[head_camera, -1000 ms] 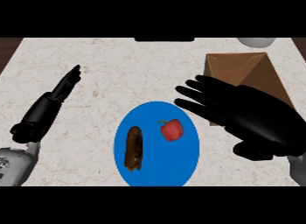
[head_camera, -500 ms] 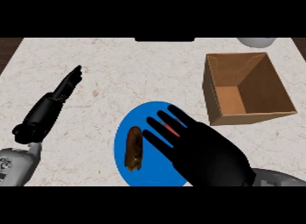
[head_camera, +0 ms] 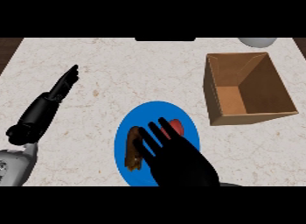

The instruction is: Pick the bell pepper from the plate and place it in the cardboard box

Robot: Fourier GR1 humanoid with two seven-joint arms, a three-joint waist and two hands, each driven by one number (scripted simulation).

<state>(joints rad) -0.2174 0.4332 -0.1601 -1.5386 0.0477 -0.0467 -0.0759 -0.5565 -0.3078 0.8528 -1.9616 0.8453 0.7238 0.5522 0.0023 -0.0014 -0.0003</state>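
Observation:
A blue plate [head_camera: 137, 117] lies near the counter's front edge. On it a red bell pepper [head_camera: 176, 126] peeks out past my right hand [head_camera: 178, 162], whose straight fingers spread over the plate and partly cover the pepper. The hand is open and holds nothing. A brown elongated food item [head_camera: 133, 148] lies on the plate's left side, partly covered by my fingers. The open cardboard box [head_camera: 246, 89] stands to the plate's upper right. My left hand [head_camera: 64, 83] rests flat and open at the left of the counter.
A pale rounded object [head_camera: 257, 41] shows at the counter's far right edge behind the box. A dark object [head_camera: 165, 39] sits at the far edge in the middle. The marble counter [head_camera: 136, 70] stretches between the hands and the box.
My right hand swung from in front of the box leftwards and down onto the plate, then drew back a little towards me. The pepper and my left hand stayed put.

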